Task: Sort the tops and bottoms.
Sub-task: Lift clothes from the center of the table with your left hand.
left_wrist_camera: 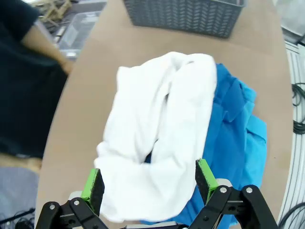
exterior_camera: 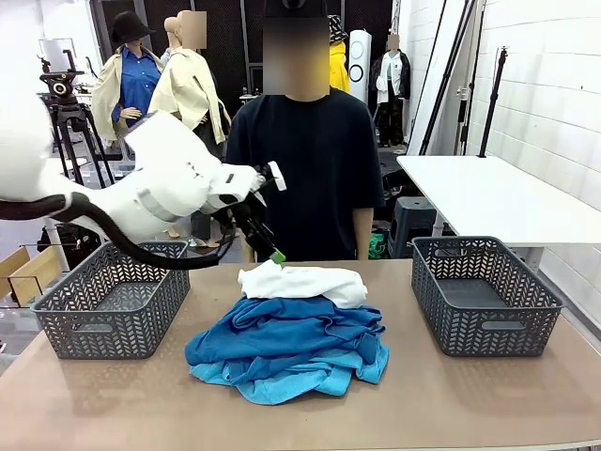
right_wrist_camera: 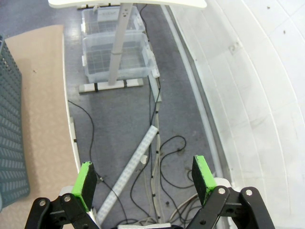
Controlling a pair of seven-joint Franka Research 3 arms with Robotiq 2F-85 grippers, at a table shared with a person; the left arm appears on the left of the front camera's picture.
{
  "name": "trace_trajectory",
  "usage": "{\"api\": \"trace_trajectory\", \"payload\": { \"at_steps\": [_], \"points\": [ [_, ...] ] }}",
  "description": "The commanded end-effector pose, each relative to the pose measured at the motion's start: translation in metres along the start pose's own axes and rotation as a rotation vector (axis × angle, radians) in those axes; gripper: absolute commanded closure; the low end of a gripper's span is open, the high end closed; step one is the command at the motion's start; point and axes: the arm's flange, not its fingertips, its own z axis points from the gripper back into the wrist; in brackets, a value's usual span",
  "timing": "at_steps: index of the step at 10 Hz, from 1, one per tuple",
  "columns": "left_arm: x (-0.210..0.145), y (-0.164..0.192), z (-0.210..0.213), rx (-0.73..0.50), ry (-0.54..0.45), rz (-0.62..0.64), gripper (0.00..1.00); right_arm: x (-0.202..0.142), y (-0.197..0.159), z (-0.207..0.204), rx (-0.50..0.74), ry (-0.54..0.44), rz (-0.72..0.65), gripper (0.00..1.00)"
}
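Front view, sorting table.

1. White shirt (exterior_camera: pixel 302 284): crumpled, on top of the pile at its far side, mid-table. In the left wrist view the white shirt (left_wrist_camera: pixel 162 119) lies folded over on itself.
2. Royal-blue shirt (exterior_camera: pixel 282 334): directly under the white shirt, spreading toward the robot's side; seen at (left_wrist_camera: pixel 228 129) from the wrist.
3. Sky-blue shirt (exterior_camera: pixel 282 381): bottom layer, its edge showing on the near side of the pile, farthest from the white shirt; also at (left_wrist_camera: pixel 255 143).
4. Left gripper (exterior_camera: pixel 274 252): just above the white shirt's far-left edge, apart from it, angled down. Wrist view: left gripper (left_wrist_camera: pixel 148 183), fingers spread wide, the white shirt framed between the green pads (left_wrist_camera: pixel 93 183), nothing gripped.
5. Table (exterior_camera: pixel 451 404): brown top, bearing the pile.
6. Left basket (exterior_camera: pixel 103 324): grey, well to the left of the white shirt.
7. Right basket (exterior_camera: pixel 484 329): grey, well to the right of it.
8. Person (exterior_camera: pixel 305 169): dark T-shirt, standing right behind the white shirt at the far edge.
9. Right gripper (right_wrist_camera: pixel 145 179): fingers wide apart, holding nothing, over cabled floor (right_wrist_camera: pixel 143 119) beside the table edge, well away from the white shirt.
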Motion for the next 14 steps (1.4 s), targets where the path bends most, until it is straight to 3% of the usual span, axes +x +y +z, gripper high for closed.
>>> {"api": "trace_trajectory", "payload": {
  "at_steps": [1,4,9,10,14],
  "points": [
    [0.003,0.014,-0.018,-0.085,0.001,-0.059,0.0,-0.001,0.0,0.0,0.001,0.005,0.009,0.0],
    [0.004,0.008,-0.041,-0.17,0.056,-0.083,0.0,-0.001,0.0,0.0,0.001,0.005,0.009,0.0],
    [-0.009,0.006,-0.062,-0.175,0.118,-0.051,0.0,-0.001,0.0,0.0,0.001,0.005,0.009,0.0],
    [-0.01,0.005,-0.061,-0.181,0.103,-0.066,0.05,-0.001,0.0,0.0,0.001,0.005,0.009,0.0],
    [-0.011,0.004,-0.057,-0.187,0.096,-0.065,0.83,-0.001,0.0,0.0,0.001,0.005,0.009,0.0]
  ]
}}
